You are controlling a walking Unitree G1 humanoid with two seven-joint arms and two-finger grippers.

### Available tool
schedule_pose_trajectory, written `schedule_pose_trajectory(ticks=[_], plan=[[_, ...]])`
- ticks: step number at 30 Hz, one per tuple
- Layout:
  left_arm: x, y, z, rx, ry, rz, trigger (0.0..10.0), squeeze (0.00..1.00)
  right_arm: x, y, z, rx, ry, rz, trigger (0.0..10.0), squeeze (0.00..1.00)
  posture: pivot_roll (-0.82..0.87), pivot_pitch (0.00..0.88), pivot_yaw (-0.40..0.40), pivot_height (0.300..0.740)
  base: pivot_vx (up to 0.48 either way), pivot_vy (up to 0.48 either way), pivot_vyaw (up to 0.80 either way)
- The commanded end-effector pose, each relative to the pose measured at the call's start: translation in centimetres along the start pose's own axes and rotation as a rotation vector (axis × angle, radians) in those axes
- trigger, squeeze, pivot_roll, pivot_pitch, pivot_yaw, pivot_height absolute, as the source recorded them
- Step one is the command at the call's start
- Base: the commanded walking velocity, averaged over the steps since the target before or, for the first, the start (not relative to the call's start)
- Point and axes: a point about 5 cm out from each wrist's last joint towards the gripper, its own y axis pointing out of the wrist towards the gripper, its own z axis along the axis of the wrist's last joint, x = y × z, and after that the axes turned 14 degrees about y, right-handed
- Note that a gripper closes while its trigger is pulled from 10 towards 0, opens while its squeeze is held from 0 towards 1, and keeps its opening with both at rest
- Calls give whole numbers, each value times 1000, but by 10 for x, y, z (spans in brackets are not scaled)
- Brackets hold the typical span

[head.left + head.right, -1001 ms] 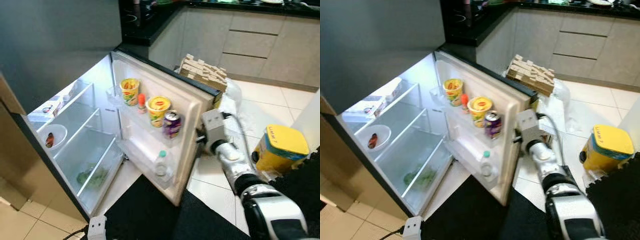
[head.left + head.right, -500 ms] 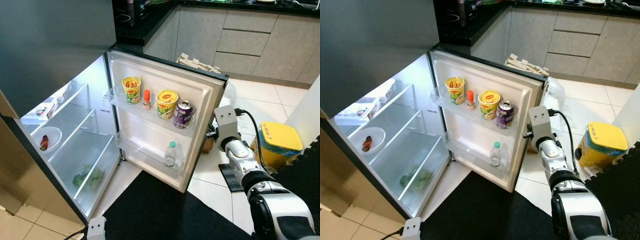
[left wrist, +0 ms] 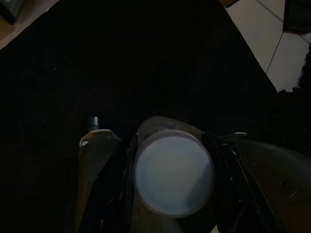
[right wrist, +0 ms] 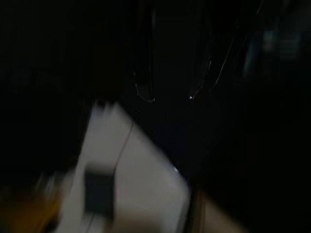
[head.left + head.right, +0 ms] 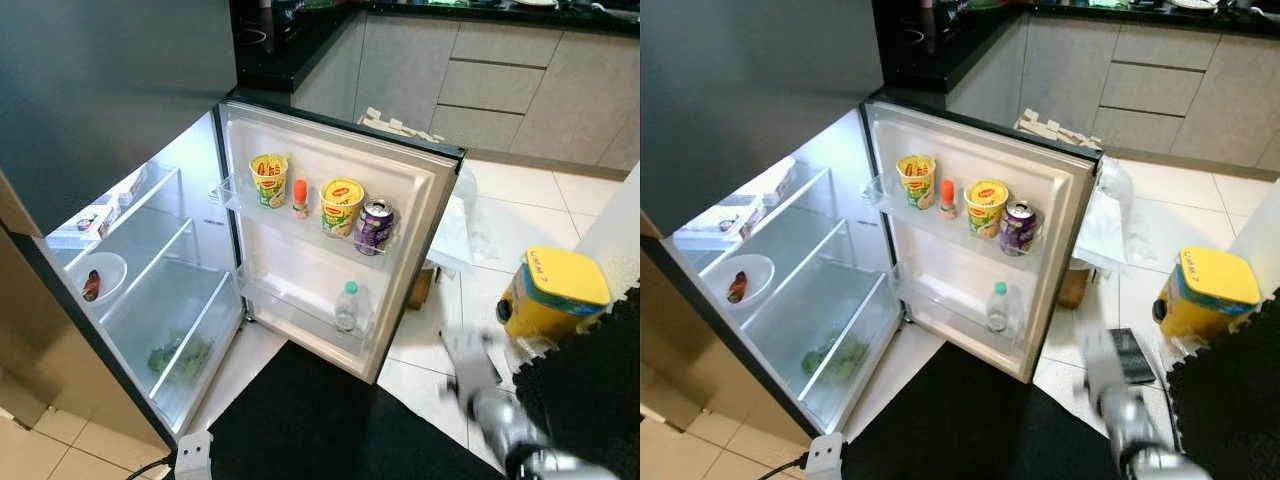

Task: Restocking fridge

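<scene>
Open fridge (image 5: pixel 150 300) before you, its door (image 5: pixel 400 200) swung wide over the black mat (image 5: pixel 330 420).
Door shelf holds two yellow Maggi cup noodles (image 5: pixel 267 180) (image 5: pixel 341 206), a small red-capped bottle (image 5: pixel 300 198) and a purple can (image 5: pixel 375 225); a water bottle (image 5: pixel 346 306) stands on the shelf below. Your left wrist view shows the left gripper (image 3: pixel 172 160) clamped on a white-lidded container (image 3: pixel 174 173). Your right arm (image 5: pixel 1120 405) is a blur low on the right, so its fingers' state can't be told. A yellow tub (image 5: pixel 555 295) stands on the floor tiles; its lettering is unreadable.

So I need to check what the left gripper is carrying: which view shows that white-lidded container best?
The left wrist view: the white-lidded container sits close up between the left gripper's black fingers, over the black mat. The eye views and right wrist view tell nothing about it.
</scene>
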Motion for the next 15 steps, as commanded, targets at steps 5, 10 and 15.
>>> schedule_pose_trajectory(ticks=[5,10,15], plan=[[-12,-5,-9,-51,4,43,10000,0,0,-15,-72,-240,-22,5,10000,0,-46,0,-1,740,0,0,0],[-14,-6,-9,-55,2,52,10000,0,-6,-26,-105,-346,-75,52,10000,0,-51,0,6,740,0,0,0],[-14,-7,-12,-62,-6,60,10000,0,-12,-26,-105,-344,-103,94,10000,0,-50,0,6,740,0,0,0]])
